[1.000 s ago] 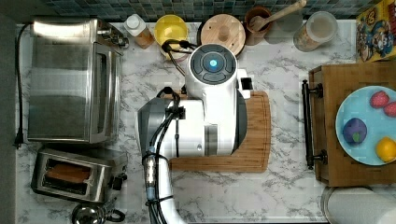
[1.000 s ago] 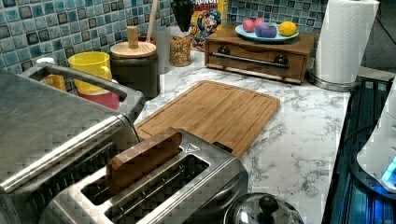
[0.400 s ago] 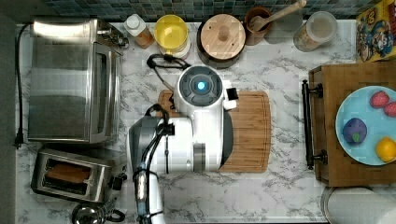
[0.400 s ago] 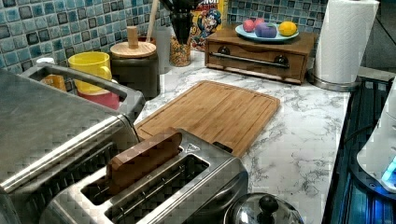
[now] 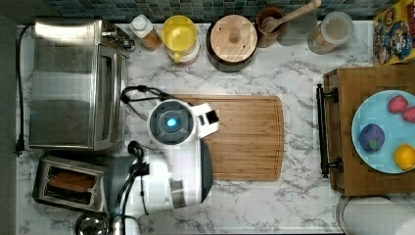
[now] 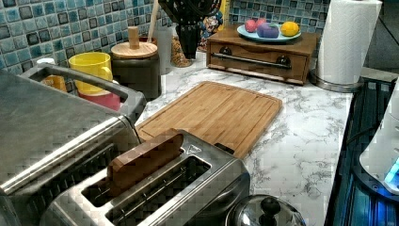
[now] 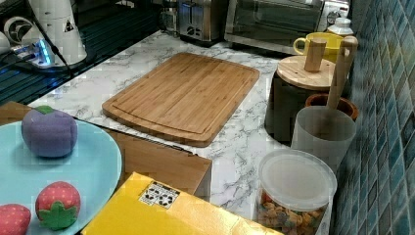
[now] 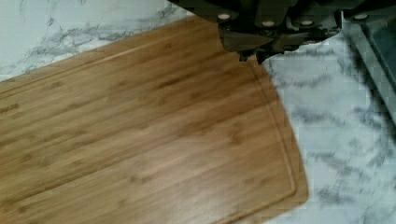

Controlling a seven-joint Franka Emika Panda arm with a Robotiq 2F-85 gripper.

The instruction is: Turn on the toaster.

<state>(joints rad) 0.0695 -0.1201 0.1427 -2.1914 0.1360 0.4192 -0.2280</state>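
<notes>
Toaster [image 5: 68, 183] sits at the counter's corner at the top view's lower left, just in front of the toaster oven [image 5: 73, 83]. 1 brown bread slice [image 6: 143, 160] stands high in the slot nearer the oven; judged not pushed down, so the lever is not yet pressed. Lever end faces the cutting board [image 5: 240, 137], which leaves it open to an approach from the board side. Pot lid [image 6: 266, 214] lies just beside that end, a possible obstruction.

Gripper [image 8: 252, 53] hangs above the board's corner nearest the oven, well short of the toaster. Fingertips appear drawn close together, holding nothing; judged suitable for pressing a lever down. Arm [image 5: 176, 161] overhangs the board's edge.
</notes>
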